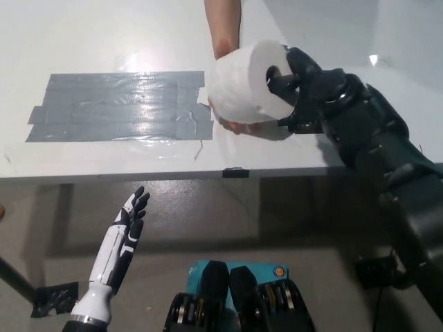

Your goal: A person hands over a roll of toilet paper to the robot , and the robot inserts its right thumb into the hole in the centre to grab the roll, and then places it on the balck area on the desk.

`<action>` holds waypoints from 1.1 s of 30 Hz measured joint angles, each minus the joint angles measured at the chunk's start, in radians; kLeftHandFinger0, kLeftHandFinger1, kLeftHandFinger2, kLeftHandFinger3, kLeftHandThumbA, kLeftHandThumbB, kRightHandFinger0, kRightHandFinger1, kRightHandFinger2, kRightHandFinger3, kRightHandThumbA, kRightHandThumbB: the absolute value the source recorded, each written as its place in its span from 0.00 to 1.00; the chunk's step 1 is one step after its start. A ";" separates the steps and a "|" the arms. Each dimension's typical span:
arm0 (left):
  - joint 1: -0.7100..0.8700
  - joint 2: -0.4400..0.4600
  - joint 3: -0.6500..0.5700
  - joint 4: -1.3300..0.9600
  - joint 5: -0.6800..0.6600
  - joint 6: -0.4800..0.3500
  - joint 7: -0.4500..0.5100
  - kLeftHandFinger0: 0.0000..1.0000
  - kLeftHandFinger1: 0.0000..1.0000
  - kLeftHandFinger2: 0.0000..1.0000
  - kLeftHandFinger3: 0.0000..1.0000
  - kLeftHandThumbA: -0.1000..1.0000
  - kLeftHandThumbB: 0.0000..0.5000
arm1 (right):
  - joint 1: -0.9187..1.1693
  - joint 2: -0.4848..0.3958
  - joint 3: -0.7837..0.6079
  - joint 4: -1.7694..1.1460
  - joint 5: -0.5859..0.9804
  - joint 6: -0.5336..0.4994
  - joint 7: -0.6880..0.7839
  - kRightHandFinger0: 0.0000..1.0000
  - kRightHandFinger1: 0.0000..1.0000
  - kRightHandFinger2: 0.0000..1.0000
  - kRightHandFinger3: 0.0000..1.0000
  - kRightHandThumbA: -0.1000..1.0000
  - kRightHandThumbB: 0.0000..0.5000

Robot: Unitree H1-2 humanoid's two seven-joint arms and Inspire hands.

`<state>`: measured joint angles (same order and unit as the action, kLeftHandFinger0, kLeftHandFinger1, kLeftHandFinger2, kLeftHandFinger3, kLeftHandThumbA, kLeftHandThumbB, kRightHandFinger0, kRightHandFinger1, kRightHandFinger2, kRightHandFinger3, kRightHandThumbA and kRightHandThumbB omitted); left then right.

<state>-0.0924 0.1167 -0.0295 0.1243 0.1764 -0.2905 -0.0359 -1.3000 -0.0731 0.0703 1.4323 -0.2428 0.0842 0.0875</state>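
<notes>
White toilet paper roll (242, 90) held above the table (104, 31), toward 1 o'clock in the head view, hole facing 3 o'clock. A person's hand (232, 124) cups the roll from beneath, forearm (223, 24) running off at 12 o'clock. Right robot hand (301, 83), black, sits against the roll's 3 o'clock face with its thumb in the centre hole; whether the other fingers have closed on the roll cannot be told. Dark grey taped patch (118, 105) lies flat on the table just at 9 o'clock of the roll. Left robot hand (130, 214), white, hangs at 7 o'clock below the table edge, fingers spread, holding nothing.
</notes>
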 measured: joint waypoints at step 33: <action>0.000 0.007 0.001 0.010 0.012 0.000 0.000 1.00 1.00 1.00 1.00 1.00 0.36 | 0.090 -0.126 -0.622 -0.003 0.450 0.172 0.172 0.00 0.20 0.72 0.30 0.00 0.24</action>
<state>-0.0922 0.1233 -0.0287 0.1338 0.1883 -0.2900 -0.0358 -1.2096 -0.1987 -0.5516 1.4294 0.2069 0.2562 0.2594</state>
